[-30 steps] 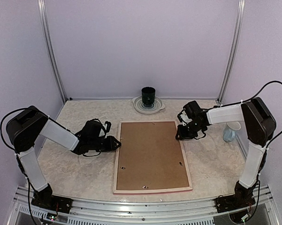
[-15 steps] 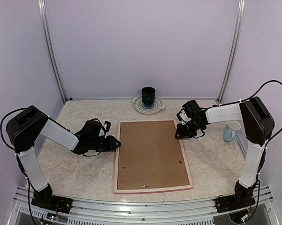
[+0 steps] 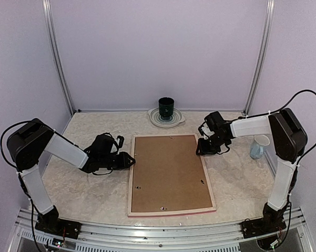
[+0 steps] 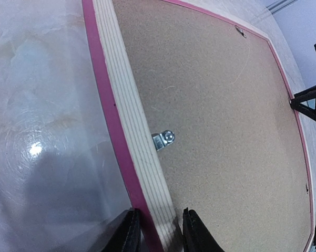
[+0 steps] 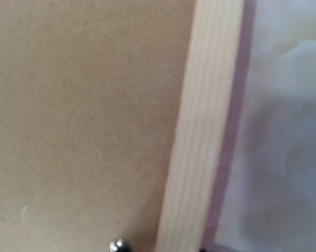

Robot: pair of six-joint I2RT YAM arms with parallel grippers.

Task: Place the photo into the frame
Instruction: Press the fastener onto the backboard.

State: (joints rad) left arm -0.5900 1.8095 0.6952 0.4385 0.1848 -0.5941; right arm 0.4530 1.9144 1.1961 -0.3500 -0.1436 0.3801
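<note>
The frame (image 3: 171,212) lies face down on the table, its pale wood back and brown backing board (image 3: 168,173) up. My left gripper (image 3: 130,160) holds the frame's left rim (image 4: 129,121): its jaws (image 4: 160,231) straddle the wood and the pink edge. A metal clip (image 4: 163,139) sits just inside that rim. My right gripper (image 3: 200,149) rests at the right rim (image 5: 200,131) near the far corner. Its fingers barely show in the right wrist view, so I cannot tell how they stand. The photo is hidden.
A dark green cup (image 3: 166,106) stands on a pale plate (image 3: 177,119) at the back middle. A pale blue mug (image 3: 259,147) stands right of my right gripper. Metal posts and walls close in the table on three sides.
My right gripper has edged slightly back along the frame's right rim, and the frame's far right corner has shifted a little. The left arm has not moved.
</note>
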